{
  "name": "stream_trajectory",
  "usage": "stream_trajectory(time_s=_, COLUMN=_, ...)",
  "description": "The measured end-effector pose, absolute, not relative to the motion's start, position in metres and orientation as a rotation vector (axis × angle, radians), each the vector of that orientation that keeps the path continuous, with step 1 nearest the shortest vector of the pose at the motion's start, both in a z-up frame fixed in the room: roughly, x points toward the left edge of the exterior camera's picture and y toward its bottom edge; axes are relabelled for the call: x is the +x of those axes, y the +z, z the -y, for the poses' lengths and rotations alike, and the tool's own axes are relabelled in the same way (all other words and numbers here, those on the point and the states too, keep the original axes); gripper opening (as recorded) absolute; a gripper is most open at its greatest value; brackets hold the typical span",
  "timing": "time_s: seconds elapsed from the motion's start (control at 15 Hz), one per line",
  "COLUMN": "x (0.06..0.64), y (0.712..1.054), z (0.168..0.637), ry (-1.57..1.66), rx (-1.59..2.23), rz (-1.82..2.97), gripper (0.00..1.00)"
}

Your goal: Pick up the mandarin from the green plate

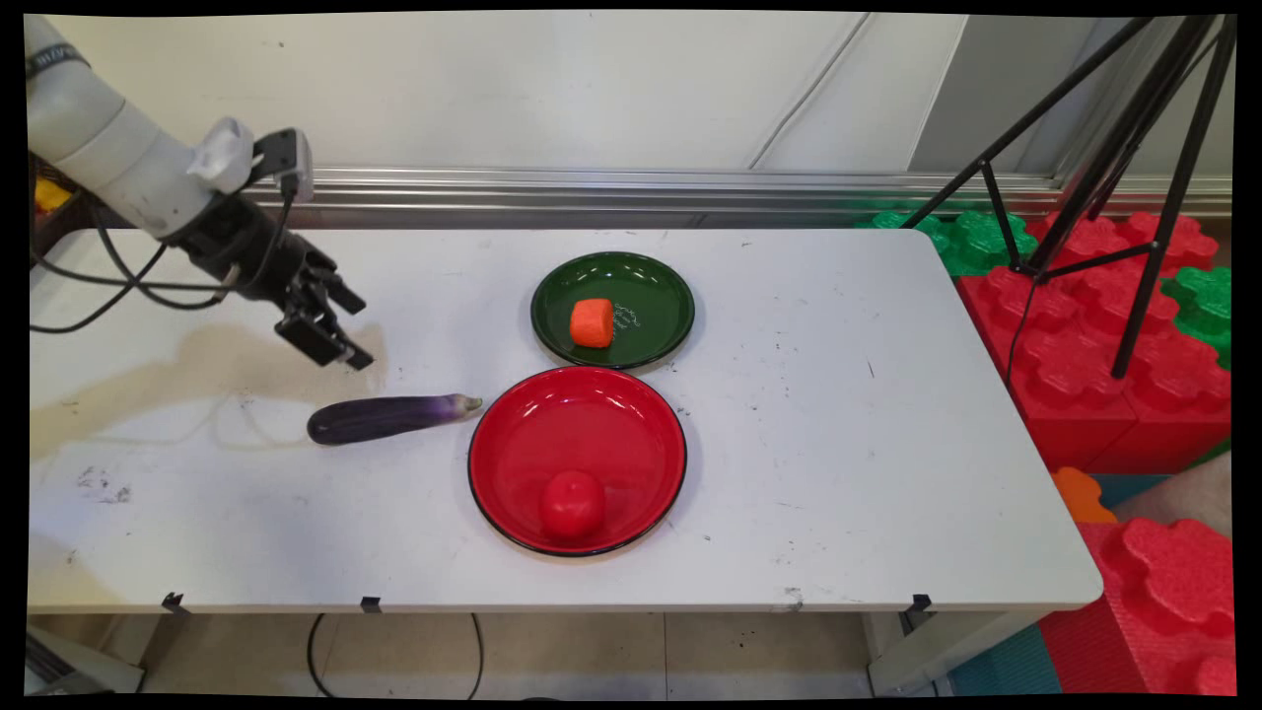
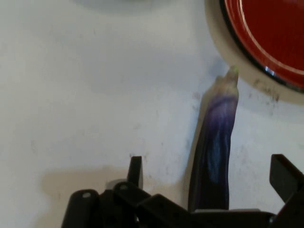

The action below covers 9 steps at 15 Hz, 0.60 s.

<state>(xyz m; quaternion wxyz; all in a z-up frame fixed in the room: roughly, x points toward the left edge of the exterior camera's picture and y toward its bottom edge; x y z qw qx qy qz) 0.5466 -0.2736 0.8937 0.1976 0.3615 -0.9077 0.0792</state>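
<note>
A dark purple eggplant (image 1: pixel 389 417) lies on the white table (image 1: pixel 868 473), its stem end pointing at the red plate (image 1: pixel 631 414). My gripper (image 1: pixel 340 330) hangs open a little above and behind the eggplant's thick end, holding nothing. In the hand view the eggplant (image 2: pixel 216 147) runs up between the two black fingers (image 2: pixel 135 170), its pale tip close to the red plate's rim (image 2: pixel 247 42). A red tomato (image 1: pixel 572 504) sits in the red plate. An orange carrot piece (image 1: pixel 592 322) rests in the dark green plate (image 1: pixel 651 291) behind it.
Black cables (image 1: pixel 108 281) hang from the arm at the left. A black tripod (image 1: pixel 1104 177) and red and green foam blocks (image 1: pixel 1085 335) stand past the table's right edge. A wall with a metal rail (image 1: pixel 592 182) runs behind the table.
</note>
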Motion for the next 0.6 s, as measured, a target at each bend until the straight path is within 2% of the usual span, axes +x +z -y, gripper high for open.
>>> stream_trajectory(time_s=0.6, x=0.522, y=0.925, z=0.309, ry=0.308, rx=0.925, rz=2.43, gripper=1.0)
